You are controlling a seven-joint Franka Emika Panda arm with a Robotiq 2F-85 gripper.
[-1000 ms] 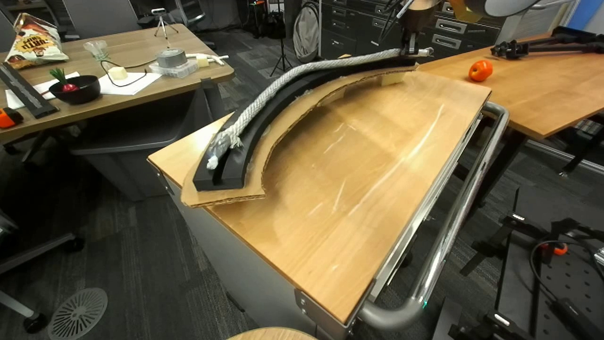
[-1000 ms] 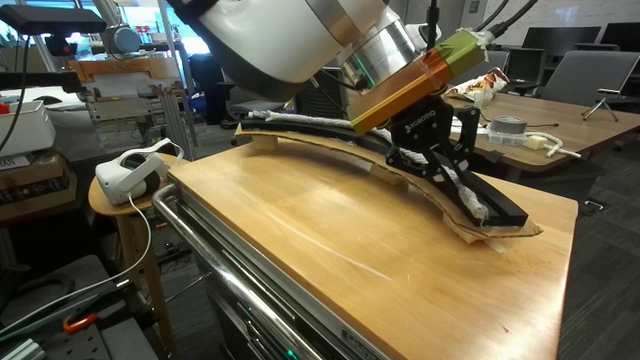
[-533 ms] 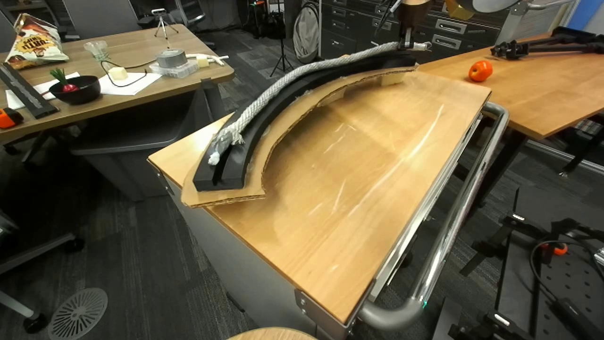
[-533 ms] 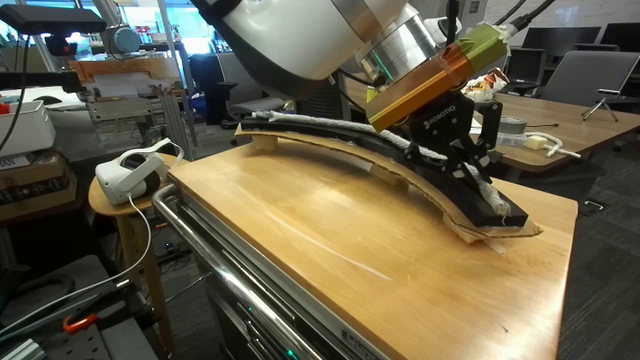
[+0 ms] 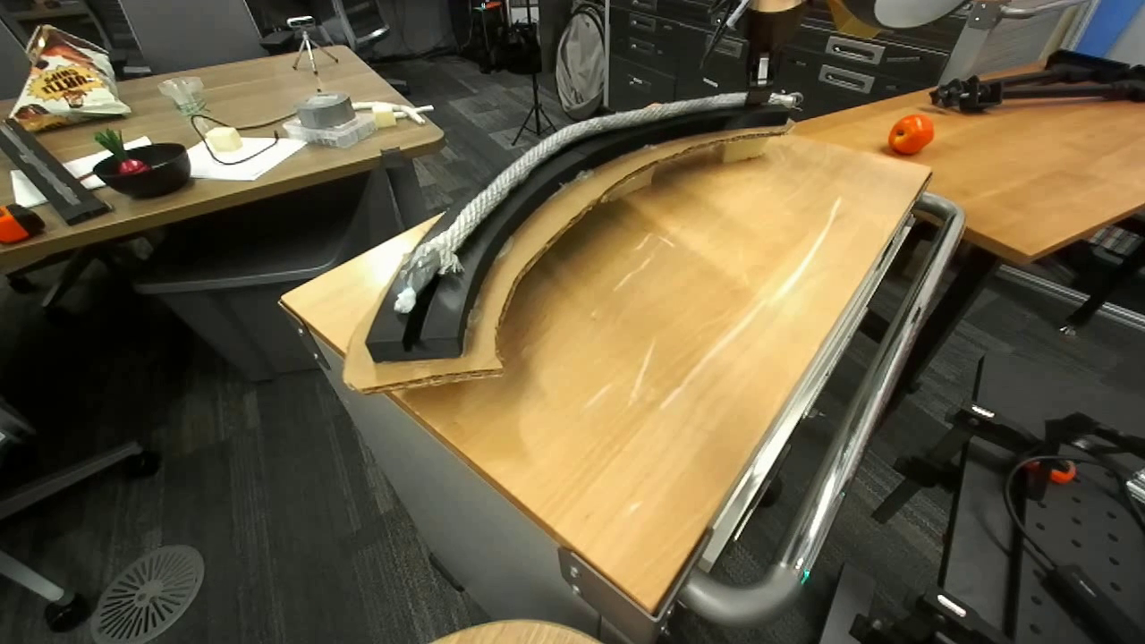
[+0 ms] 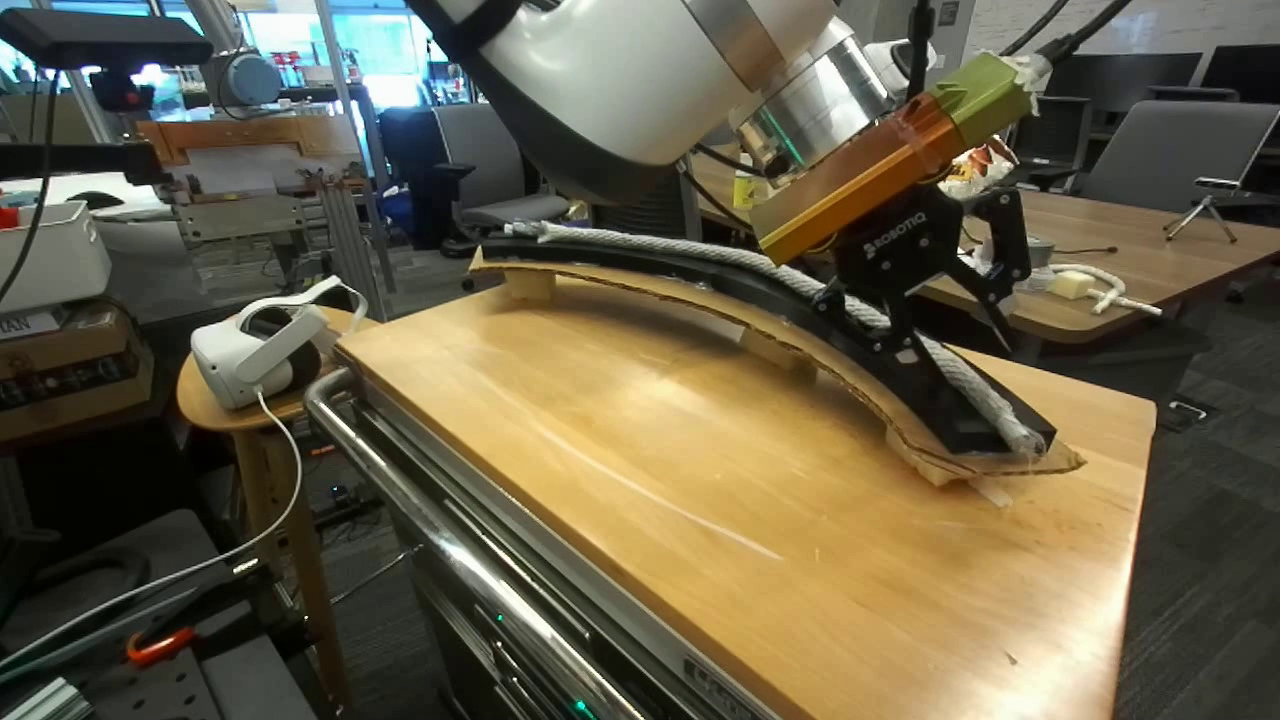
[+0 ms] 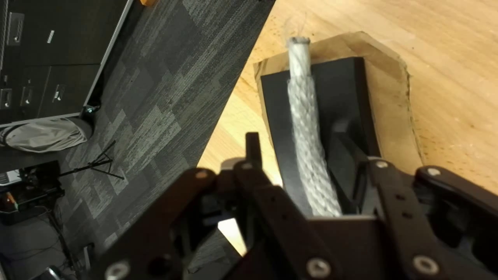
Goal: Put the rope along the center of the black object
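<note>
The pale rope (image 5: 537, 156) lies along the black arc-shaped band (image 5: 440, 329) in both exterior views. The band shows a groove at its near end, where the rope stops short of the band's end. In the wrist view the rope (image 7: 305, 116) lies left of the middle of the band (image 7: 340, 85), its tip past the band's end over the cardboard. My gripper (image 6: 966, 366) is open above that far part. In the wrist view my gripper (image 7: 298, 142) has a finger on each side of the rope, both apart from it. Whether the rope sits in the groove there is hidden.
A curved cardboard backing (image 5: 429, 374) under the band stands on blocks on the wooden cart top (image 6: 640, 420). A metal rail (image 5: 841, 438) runs along the cart's side. Another table (image 5: 268, 80) with a bowl, tape and chips bag stands nearby. A headset (image 6: 262, 345) lies on a stool.
My gripper has moved sideways across the band toward its outer edge, then opened and let go of the rope. The rope's end moved that way and came down over the band's end.
</note>
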